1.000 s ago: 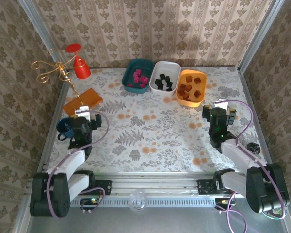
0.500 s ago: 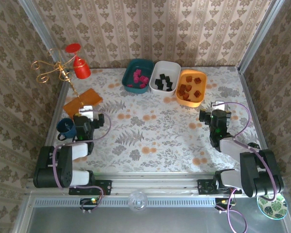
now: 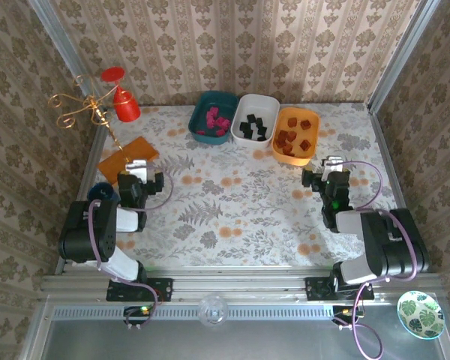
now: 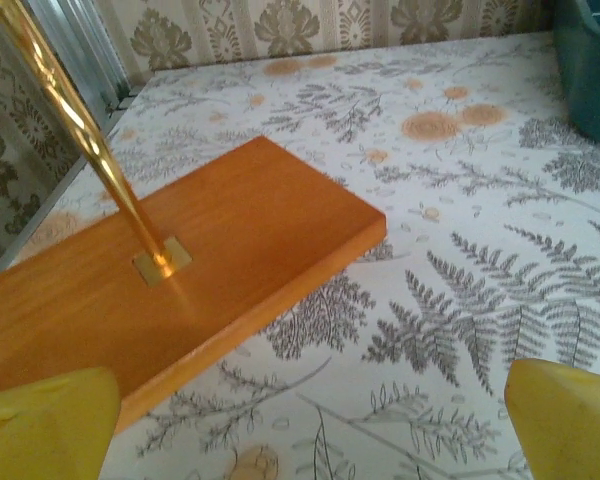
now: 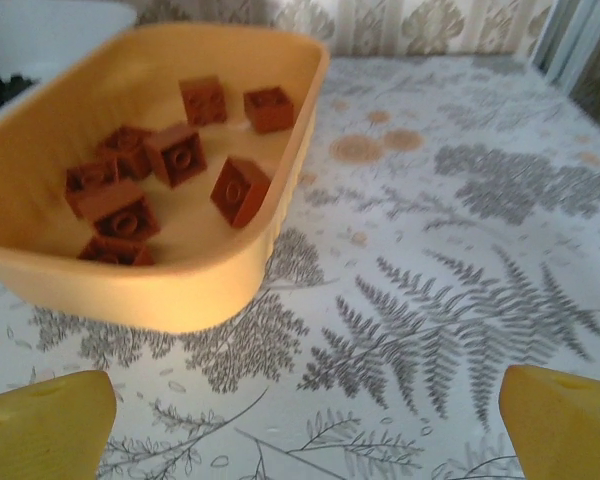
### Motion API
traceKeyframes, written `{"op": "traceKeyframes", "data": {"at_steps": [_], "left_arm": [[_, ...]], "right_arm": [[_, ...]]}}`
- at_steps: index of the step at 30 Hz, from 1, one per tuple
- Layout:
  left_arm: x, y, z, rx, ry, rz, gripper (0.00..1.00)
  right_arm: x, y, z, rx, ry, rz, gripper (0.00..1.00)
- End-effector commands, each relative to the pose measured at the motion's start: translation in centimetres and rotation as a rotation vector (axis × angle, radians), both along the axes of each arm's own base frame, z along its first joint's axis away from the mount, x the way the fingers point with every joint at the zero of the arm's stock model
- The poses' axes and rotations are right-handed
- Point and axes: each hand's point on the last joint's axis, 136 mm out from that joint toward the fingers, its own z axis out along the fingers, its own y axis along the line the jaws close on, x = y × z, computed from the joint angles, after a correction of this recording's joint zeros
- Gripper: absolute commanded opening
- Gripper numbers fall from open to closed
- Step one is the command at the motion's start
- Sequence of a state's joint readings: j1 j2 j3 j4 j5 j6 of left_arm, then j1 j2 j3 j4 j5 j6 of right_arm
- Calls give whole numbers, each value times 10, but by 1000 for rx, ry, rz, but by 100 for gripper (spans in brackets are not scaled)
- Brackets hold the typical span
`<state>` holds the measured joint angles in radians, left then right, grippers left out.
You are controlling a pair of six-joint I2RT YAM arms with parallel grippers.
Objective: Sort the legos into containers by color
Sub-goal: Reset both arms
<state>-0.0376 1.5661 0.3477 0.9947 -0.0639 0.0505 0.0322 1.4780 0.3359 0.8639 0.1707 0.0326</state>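
A small green leaf-patterned dish sits at the near right corner, off the fern-printed tabletop. Both arms are folded back low at the near edge.

The left gripper is moving above the table at the left with its yellow fingers spread wide apart and holding nothing. A dark blue mug shows just left of it. Just beyond that gripper lies a flat orange wooden slab, from which a thin gold rod rises at a tilt.

The right gripper is moving above the table at the right, its yellow fingers equally wide apart and empty.

Just beyond it is the orange rounded plastic tray, which holds the reddish-brown lego bricks. At the far middle, three trays stand side by side. The dark teal tray on the left holds magenta pink bricks. The white tray in the middle holds black bricks, and the orange one is on the right. No bricks can be made out loose on the tabletop.

A red upside-down stemmed glass on a curly gold wire stand is at the far left.
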Motion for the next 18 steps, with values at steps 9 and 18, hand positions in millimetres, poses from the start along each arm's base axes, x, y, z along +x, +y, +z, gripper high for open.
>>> {"op": "traceKeyframes", "data": {"at_steps": [9, 18], "left_arm": [[6, 4, 4, 24, 9, 17, 100], [6, 4, 4, 25, 9, 18, 100]], "right_arm": [[18, 2, 8, 20, -19, 5, 100], [18, 2, 7, 20, -18, 5, 100]]}}
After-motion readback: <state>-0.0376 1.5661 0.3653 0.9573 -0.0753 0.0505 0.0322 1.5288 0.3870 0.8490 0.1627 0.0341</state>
